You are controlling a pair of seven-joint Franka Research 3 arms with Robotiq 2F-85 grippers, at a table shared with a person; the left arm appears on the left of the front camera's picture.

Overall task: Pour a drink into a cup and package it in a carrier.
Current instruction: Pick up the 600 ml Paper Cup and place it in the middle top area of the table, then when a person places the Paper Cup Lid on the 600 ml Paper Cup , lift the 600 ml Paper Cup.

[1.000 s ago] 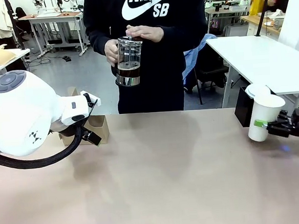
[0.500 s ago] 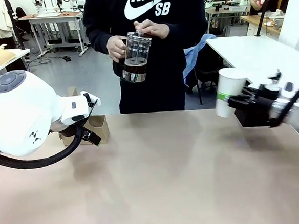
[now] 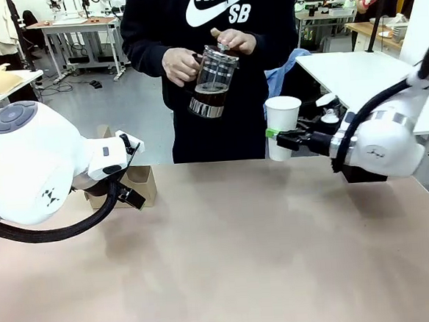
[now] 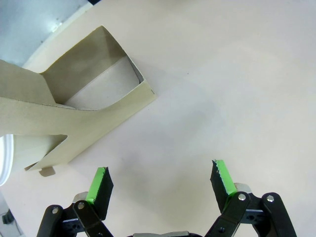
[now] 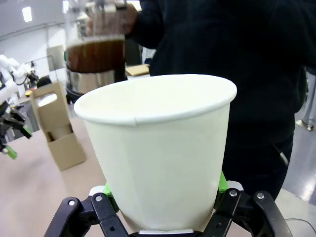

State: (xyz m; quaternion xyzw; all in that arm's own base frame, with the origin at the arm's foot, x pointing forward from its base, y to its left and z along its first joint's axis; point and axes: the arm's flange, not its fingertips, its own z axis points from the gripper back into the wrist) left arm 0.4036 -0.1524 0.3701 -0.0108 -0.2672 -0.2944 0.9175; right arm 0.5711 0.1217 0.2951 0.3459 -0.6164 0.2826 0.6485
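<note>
Cup [image 3: 283,123] upright in our right hand [image 3: 277,136], gripped near its base, mouth just below and right of the person's tilted French press [image 3: 212,80]; our left hand [image 4: 160,180] hangs open beside the carrier [image 4: 98,111] on the tabletop [image 3: 242,240], well away from the pour

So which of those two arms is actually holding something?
The robot's right arm: the right tool is shut on the white cup, held off the table. The left tool hangs open and empty by the brown carrier.
</note>
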